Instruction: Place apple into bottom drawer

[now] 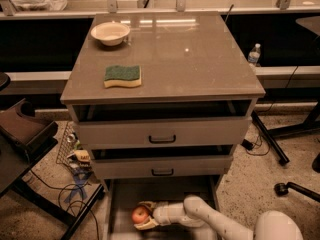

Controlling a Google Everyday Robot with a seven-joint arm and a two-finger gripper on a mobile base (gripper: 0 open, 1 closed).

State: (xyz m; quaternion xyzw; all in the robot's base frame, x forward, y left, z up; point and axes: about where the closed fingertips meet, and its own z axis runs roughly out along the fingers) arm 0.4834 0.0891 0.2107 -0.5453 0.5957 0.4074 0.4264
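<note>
Presently, small round red apple (139,215) sits loose betw. open fingers of two-finger gripper (142,215), low in wide shallow grey bottom drawer (124,198); it is best released gently, w/o rolling.

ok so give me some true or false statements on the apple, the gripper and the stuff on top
1. The gripper is low in the open bottom drawer, with the apple between its fingers. True.
2. The sponge lies inside the white bowl. False: it lies flat on the cabinet top, apart from the bowl.
3. The bottom drawer is pushed shut. False: it is pulled out, floor showing.
4. The white bowl stands near the cabinet top's back left corner. True.
</note>
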